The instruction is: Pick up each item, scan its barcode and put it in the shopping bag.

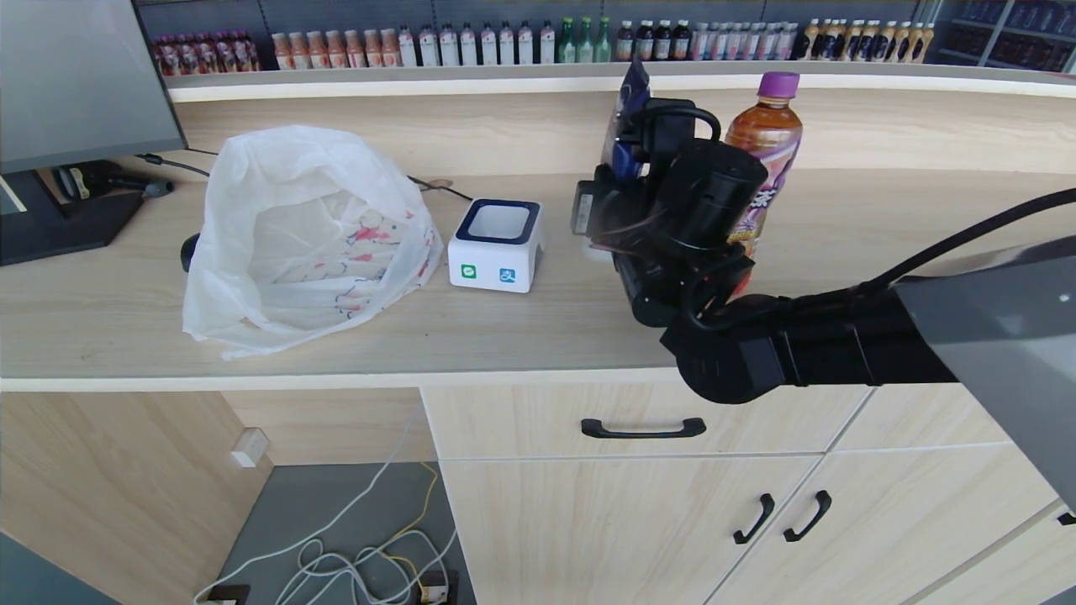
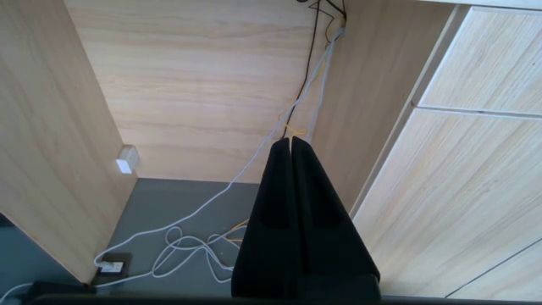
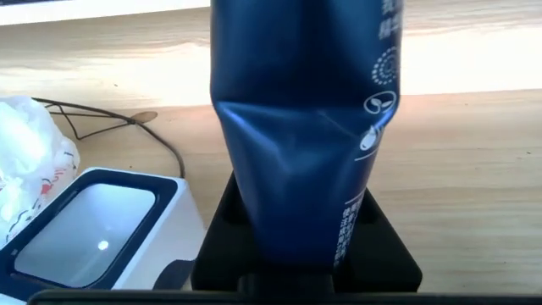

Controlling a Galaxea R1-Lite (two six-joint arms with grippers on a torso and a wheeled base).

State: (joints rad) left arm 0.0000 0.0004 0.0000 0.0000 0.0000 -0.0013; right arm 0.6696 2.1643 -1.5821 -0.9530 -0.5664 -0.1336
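My right gripper is shut on a dark blue pouch and holds it upright above the counter, just right of the white scanner box with its blue-rimmed window. In the right wrist view the pouch stands between the fingers, creased near the grip, with the scanner beside and below it. A tea bottle with a purple cap stands behind the right arm. The white shopping bag lies open on the counter's left. My left gripper is shut on nothing, below the counter.
A monitor and a hand-held scanner stand at the counter's far left. A shelf of bottles runs along the back. Drawers lie under the counter, and loose cables cover the floor in the recess.
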